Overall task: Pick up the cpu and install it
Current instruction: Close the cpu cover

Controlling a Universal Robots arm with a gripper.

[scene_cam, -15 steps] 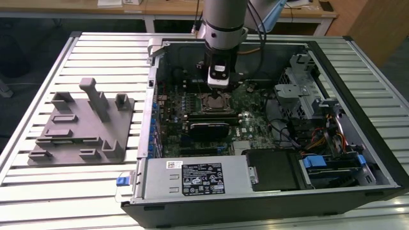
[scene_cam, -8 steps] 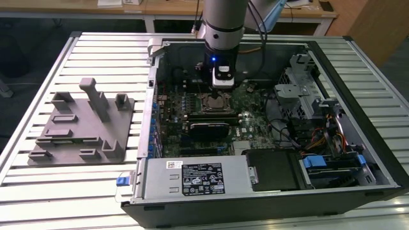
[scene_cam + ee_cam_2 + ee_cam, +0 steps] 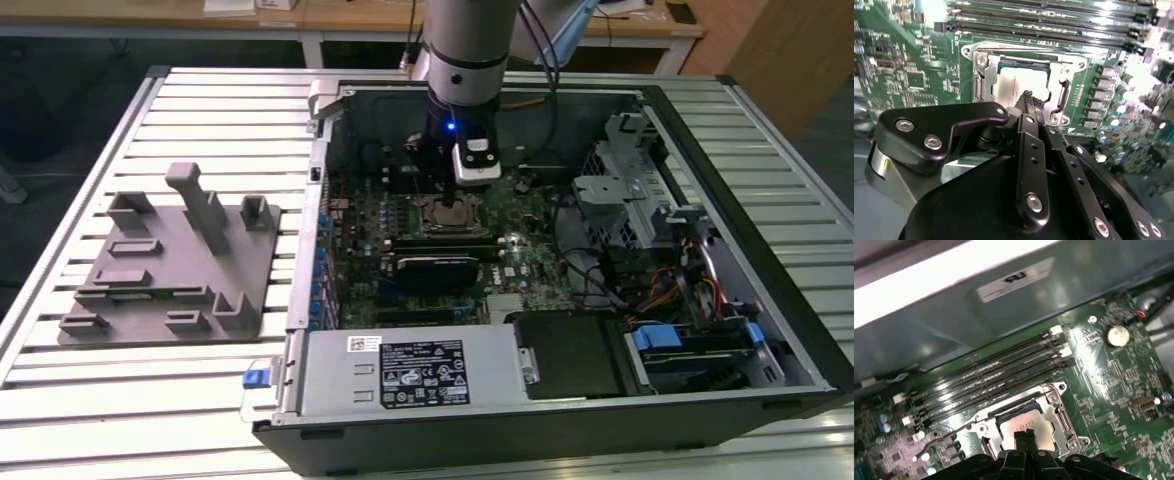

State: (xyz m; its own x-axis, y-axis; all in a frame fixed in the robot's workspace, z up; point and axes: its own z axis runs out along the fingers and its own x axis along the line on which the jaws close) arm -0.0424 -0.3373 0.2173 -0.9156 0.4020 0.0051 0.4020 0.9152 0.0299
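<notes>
Starting at the exterior view's left: a grey block (image 3: 174, 262) with its pegs and pockets sits on the slatted bench (image 3: 200, 100), well apart from the action. Next to it is the open computer case (image 3: 320, 130), lying on its side, and the arm (image 3: 461, 45) reaches straight down into it over the green circuit board (image 3: 534, 255). Here's the gripper (image 3: 1025, 436), its two black fingertips (image 3: 1020, 436) pressed together with nothing between them, right above the cpu (image 3: 1021, 421).

The cpu lies flat inside the metal socket frame (image 3: 979, 82), shiny face up. It is close to square, so no clear long side, and its edges run parallel with the frame and the memory slots (image 3: 999, 377) beside it. Whether the tips touch the metal top, I can't tell. Over at the exterior view's right, the drive cage (image 3: 641, 200) stands inside the case.
</notes>
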